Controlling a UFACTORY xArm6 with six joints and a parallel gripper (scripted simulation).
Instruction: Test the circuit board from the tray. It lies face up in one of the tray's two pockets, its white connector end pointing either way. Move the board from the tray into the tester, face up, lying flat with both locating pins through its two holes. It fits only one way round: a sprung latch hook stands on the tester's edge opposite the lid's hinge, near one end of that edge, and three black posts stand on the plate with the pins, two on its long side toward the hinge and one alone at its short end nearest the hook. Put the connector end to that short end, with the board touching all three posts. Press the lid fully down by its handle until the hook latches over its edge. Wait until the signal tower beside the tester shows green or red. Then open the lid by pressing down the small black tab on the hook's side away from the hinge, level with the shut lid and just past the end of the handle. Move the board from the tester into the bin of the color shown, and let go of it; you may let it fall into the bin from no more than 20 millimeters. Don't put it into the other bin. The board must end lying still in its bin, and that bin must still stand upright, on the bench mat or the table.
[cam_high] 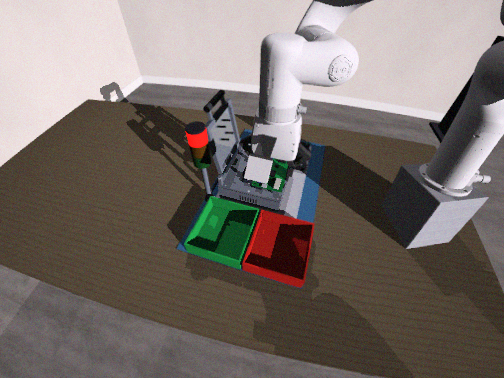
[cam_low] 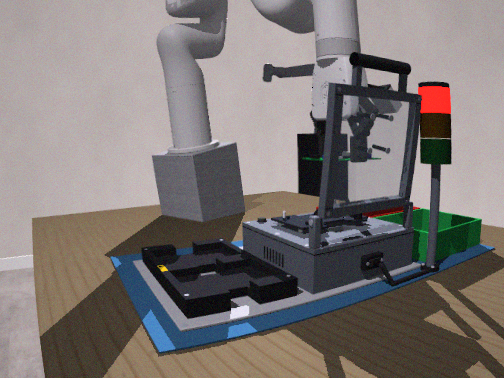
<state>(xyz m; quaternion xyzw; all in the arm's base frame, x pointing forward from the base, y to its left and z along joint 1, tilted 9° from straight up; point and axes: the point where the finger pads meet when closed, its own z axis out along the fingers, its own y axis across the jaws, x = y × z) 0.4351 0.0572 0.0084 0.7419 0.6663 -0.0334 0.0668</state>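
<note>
While claw (cam_low: pixel 358 150) clamps flat green board (cam_high: pixel 272 176), clear-paned lid (cam_low: pixel 372 150) stands upright over boxy grey tester (cam_low: pixel 330 250).

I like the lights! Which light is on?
Red. The top segment of the signal tower glows bright red; its middle and green segments look dark.

Through the raised lid (cam_low: pixel 370 150) I see my hand (cam_low: pixel 358 150) gripping the green board (cam_low: pixel 314 158) above the tester (cam_low: pixel 330 250); the signal tower (cam_low: pixel 434 100) glows red.
</note>
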